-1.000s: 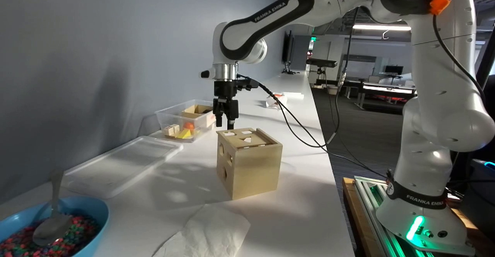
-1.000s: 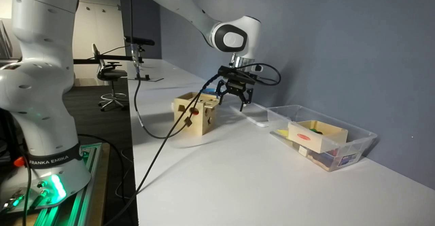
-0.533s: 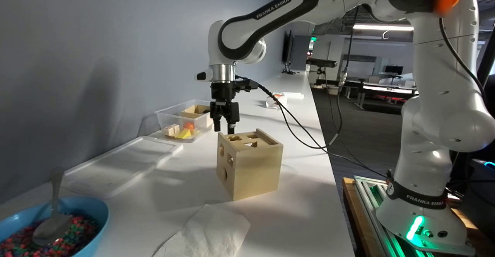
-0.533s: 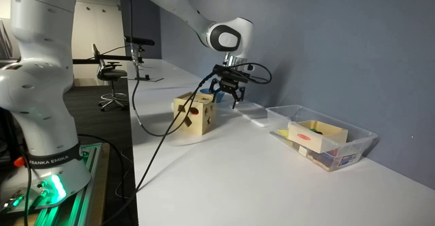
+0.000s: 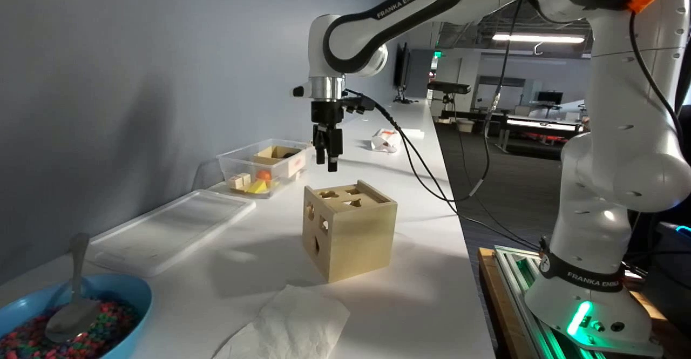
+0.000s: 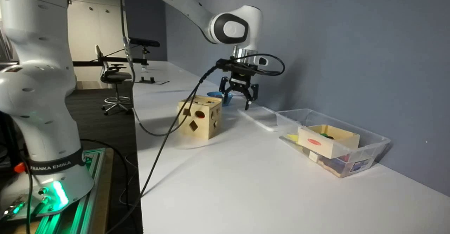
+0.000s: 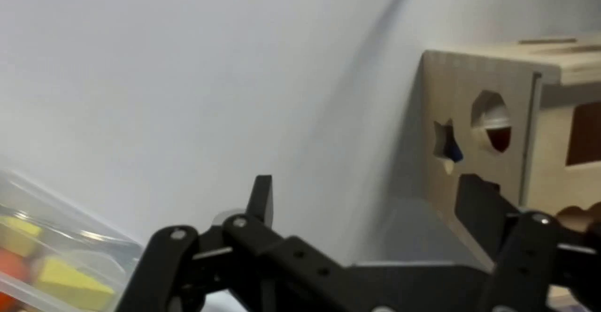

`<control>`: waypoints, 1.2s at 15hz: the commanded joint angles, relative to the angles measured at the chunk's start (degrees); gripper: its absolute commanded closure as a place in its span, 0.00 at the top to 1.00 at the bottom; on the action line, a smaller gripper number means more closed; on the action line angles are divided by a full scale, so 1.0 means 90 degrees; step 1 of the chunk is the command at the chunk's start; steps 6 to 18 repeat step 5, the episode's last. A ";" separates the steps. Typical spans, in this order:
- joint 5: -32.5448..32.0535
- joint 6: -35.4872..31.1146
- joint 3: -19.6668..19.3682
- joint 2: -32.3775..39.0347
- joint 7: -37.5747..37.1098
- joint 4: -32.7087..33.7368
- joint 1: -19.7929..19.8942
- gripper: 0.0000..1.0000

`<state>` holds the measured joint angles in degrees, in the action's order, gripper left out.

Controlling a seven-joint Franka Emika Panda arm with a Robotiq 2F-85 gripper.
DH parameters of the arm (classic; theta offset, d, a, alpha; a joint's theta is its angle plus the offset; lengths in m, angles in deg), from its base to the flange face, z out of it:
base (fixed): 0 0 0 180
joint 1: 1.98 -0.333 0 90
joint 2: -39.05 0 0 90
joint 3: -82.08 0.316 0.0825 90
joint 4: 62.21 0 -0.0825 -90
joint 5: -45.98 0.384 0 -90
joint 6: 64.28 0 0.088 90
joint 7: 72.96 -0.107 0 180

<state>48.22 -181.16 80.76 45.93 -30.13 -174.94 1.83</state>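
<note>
The wooden cube (image 5: 359, 235) holds something red (image 7: 499, 138); the bin (image 6: 371, 151) holds blocks (image 5: 257, 187).

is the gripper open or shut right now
Open: in the wrist view, the gripper has its fingers wide apart, with nothing gripped between them.

Office-like robotics lab, robot arm (image 5: 621, 100) beside a long white counter (image 6: 253, 181), wheeled chair (image 6: 116, 76), desk (image 5: 541, 126), monitor (image 5: 549, 97), strip light (image 5: 538, 38)

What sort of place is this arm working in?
Most likely an office or lab: there's a wheeled chair, a dark monitor and a long ceiling light in the background.
</note>
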 commanded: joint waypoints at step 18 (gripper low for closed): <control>-0.0577 -0.0110 -0.0530 -0.0899 -0.1004 -0.0835 0.0276 1.00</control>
